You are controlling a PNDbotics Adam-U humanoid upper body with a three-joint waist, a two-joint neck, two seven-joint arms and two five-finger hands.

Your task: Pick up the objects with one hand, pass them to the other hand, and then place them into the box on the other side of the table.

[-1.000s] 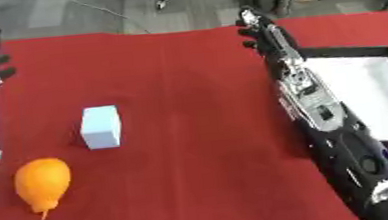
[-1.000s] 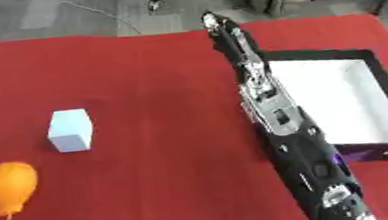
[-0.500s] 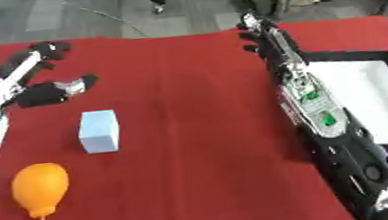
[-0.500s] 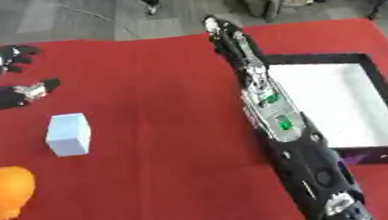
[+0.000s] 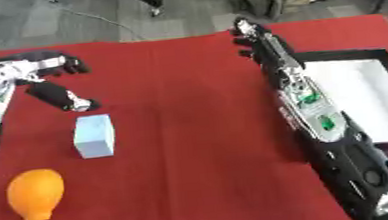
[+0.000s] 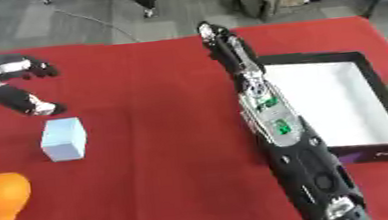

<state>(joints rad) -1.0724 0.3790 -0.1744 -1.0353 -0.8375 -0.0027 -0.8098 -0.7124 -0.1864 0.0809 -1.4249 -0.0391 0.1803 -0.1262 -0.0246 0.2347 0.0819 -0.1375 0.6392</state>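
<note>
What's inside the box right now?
The box shows only a bare white floor; neither the light blue block nor the orange object is in it. The right arm covers its left wall, so the strip along that edge is hidden.

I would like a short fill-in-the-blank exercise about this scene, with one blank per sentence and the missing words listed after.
1. The tablecloth is ____ in colour.
2. The orange pear-shaped object lies nearer the camera than the light blue ____.
3. The left hand hovers with its fingers ____ above the light blue block.
4. The black box with the white inside lies beside the robot's ____ arm.

Missing words: red; block; open; right
</note>
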